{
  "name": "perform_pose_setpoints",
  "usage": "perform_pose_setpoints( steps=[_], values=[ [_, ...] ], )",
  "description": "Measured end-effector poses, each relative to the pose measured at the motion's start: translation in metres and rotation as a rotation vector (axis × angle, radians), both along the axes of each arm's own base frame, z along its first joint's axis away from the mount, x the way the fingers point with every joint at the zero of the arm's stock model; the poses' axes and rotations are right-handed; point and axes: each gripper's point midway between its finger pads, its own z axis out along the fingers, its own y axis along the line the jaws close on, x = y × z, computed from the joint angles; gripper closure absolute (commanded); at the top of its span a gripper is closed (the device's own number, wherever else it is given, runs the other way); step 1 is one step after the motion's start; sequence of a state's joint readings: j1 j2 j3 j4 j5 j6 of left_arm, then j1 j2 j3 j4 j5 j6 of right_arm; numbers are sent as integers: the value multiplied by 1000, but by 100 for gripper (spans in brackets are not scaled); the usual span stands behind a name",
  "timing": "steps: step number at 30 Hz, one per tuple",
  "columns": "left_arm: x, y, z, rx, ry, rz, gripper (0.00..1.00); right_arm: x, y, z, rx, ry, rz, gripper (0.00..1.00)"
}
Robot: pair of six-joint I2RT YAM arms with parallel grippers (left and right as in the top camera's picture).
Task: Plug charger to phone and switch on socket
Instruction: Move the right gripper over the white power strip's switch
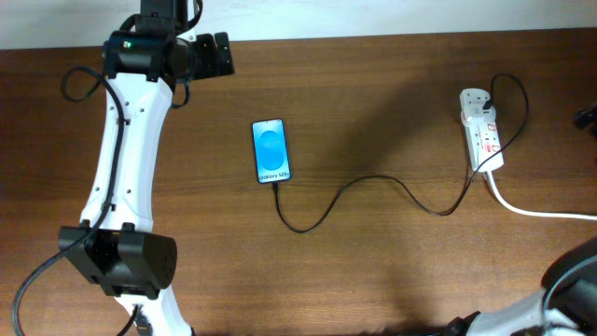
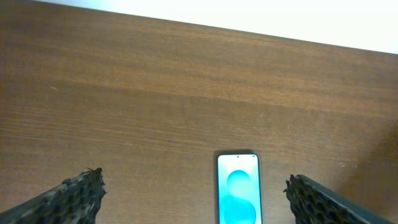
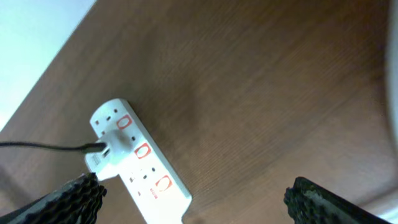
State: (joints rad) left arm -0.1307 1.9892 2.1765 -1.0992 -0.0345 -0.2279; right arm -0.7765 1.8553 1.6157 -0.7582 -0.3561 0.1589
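Note:
The phone (image 1: 271,151) lies flat on the wooden table with its blue screen up; it also shows in the left wrist view (image 2: 237,191). The thin black charger cable (image 1: 373,182) meets the phone's near edge, then curls right to a white adapter in the socket (image 1: 480,131). My left gripper (image 1: 222,54) is open and empty, beyond and left of the phone; its tips (image 2: 194,184) stand wide apart. In the right wrist view the socket (image 3: 144,168) with red switches lies lower left. My right gripper (image 3: 194,188) is open and empty, off to the right of it.
The socket's thick white cord (image 1: 541,212) runs off to the right edge. The left arm (image 1: 126,159) stretches along the table's left side. Part of the right arm (image 1: 569,285) shows at the bottom right. The table's far edge (image 2: 249,31) lies beyond the phone.

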Motion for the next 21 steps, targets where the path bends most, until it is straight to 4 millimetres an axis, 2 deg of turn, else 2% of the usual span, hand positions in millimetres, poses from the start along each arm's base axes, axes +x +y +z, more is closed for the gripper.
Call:
perform_pose_setpoints(
  steps=[3,9,15,18,21],
  values=[
    [0,0,0,0,0,0,1,25,3,-47,73,0,60,2],
    [0,0,0,0,0,0,1,52,43,-103,125,97,150,1],
    [0,0,0,0,0,0,0,59,47,-127,113,134,153,1],
    [0,0,0,0,0,0,1,73,64,-142,97,149,195,1],
    [0,0,0,0,0,0,1,76,68,-149,66,177,194,1]
  ],
)
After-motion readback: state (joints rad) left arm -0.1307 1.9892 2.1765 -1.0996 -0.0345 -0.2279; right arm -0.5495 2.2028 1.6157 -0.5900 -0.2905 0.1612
